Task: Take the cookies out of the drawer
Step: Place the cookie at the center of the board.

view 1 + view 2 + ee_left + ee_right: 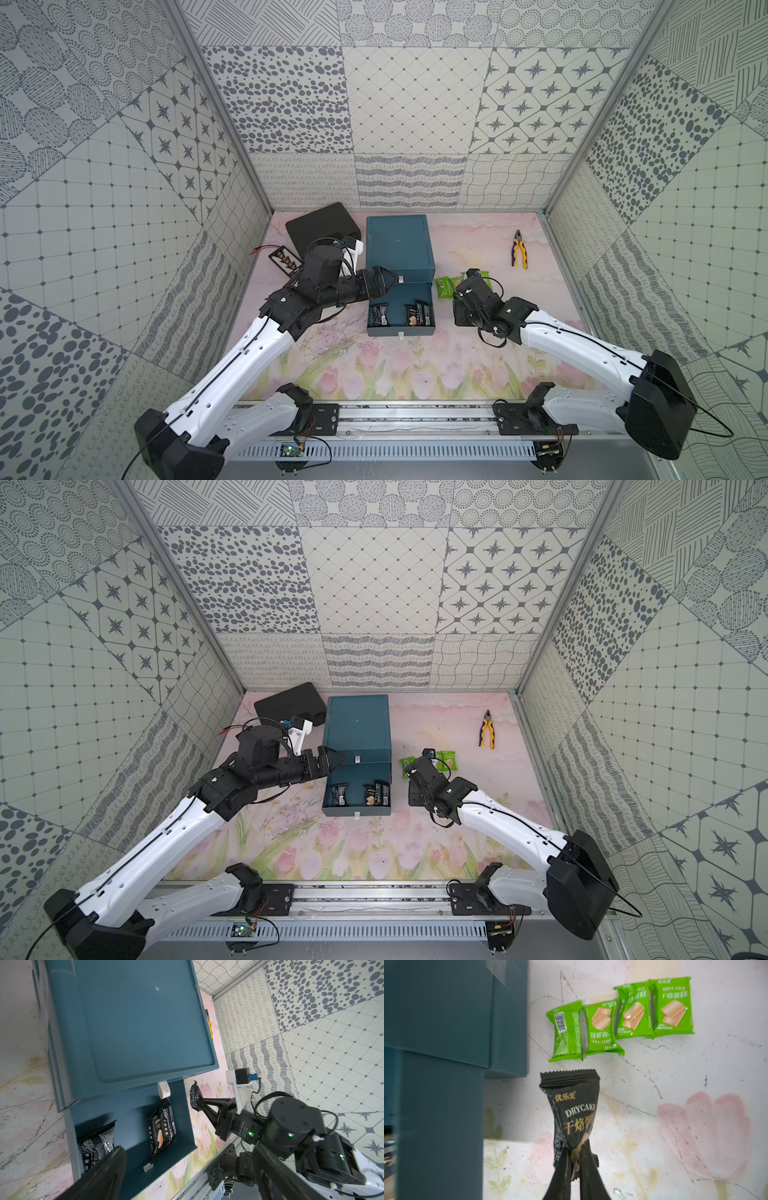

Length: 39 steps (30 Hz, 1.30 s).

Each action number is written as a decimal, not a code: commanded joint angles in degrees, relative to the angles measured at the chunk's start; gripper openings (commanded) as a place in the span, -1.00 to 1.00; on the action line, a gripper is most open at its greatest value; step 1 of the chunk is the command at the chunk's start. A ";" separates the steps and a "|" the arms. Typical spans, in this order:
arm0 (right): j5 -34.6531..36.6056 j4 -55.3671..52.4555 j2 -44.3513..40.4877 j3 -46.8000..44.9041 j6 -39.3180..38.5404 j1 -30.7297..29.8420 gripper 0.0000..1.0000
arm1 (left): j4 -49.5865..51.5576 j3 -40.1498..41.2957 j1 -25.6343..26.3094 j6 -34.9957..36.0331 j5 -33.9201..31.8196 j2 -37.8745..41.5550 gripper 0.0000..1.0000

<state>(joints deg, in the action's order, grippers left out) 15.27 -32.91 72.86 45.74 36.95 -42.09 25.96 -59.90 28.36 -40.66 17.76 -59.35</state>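
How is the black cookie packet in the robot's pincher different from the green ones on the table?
The black packet is dark with gold and white writing; the green packets are bright green. The black packet is pinched at one end by the right gripper and crumpled there; the green packets lie in a row of four on the table. Both say DRYCAKE and have zigzag ends.

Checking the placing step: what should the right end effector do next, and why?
Probably lower the black packet and release it on the table beside the green packets. The right end effector is shut on it outside the drawer, over bare table near that row of four; other packets lie in the drawer.
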 commanded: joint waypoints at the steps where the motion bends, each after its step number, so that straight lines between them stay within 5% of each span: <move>1: -1.65 6.15 3.17 -0.28 -1.03 0.43 -1.00 | -1.62 -0.47 0.04 1.92 -1.24 0.10 0.97; 14: 1.08 12.59 11.98 -2.04 2.16 0.43 -0.96 | 2.43 -1.52 0.08 3.66 -2.42 1.08 0.97; 17: 0.60 13.05 12.72 -2.00 2.05 0.43 -0.73 | 3.07 -1.79 -0.06 4.17 -3.03 1.67 0.97; 20: 0.20 13.22 13.06 -1.79 2.24 0.43 -0.11 | 3.15 -1.58 -0.23 4.34 -3.34 2.11 0.97; 23: -0.32 13.68 11.84 -2.07 3.37 0.43 0.06 | 3.56 -1.53 -0.33 4.39 -3.30 2.31 0.97; 30: -1.55 16.36 4.36 -4.79 4.65 1.70 0.06 | 4.26 -0.45 -0.61 4.57 -4.77 4.40 0.97; 39: -10.19 21.20 5.52 -6.93 3.94 8.23 -0.33 | 3.93 0.34 -0.76 4.37 -4.40 4.25 0.97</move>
<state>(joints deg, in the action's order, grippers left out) 8.80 -15.38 76.58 39.70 41.15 -35.09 29.45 -59.94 27.92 -37.67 14.28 -55.09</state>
